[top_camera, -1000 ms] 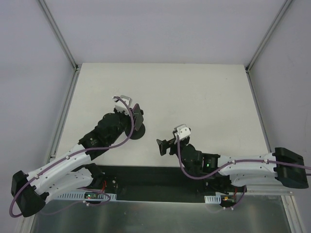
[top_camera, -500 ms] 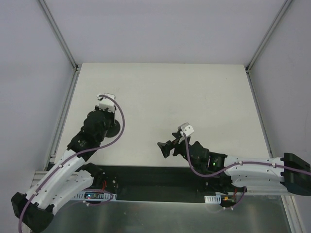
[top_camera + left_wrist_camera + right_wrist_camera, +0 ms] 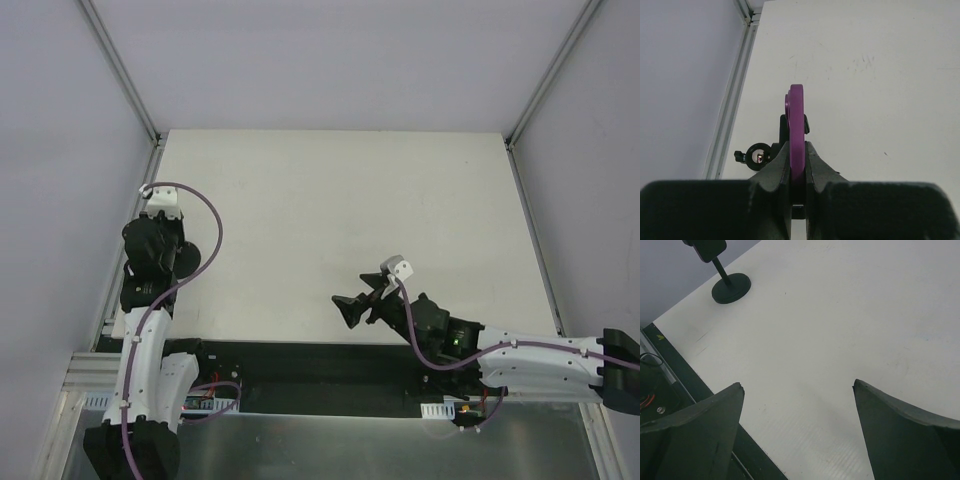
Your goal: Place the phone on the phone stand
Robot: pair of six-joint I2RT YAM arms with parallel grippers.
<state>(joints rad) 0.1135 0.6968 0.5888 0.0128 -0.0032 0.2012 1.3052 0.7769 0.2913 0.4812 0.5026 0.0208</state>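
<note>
I have the phone (image 3: 796,110) in my left gripper (image 3: 797,150). On the left wrist feed it shows edge-on, a thin smooth slab with a rounded end that reads purple. It is pinched between the dark matte fingers (image 3: 772,167), which are drawn in tight against its two faces. Directly behind it is a black piece (image 3: 783,130) with a small shiny-centred knob (image 3: 758,156) off to its left. I can't tell whether the phone touches either.

The phone stand (image 3: 731,288) is near the left edge of the white table (image 3: 850,310), just beside that gripper. It has a round dull black disc base that looks to rest on the surface, a thin stem, and a blocky rounded head cut off by the frame.

My right gripper (image 3: 798,385) is well apart from it, jaws spread wide with only tabletop between them. A pale metal rail (image 3: 732,100) runs along the table's left edge.
</note>
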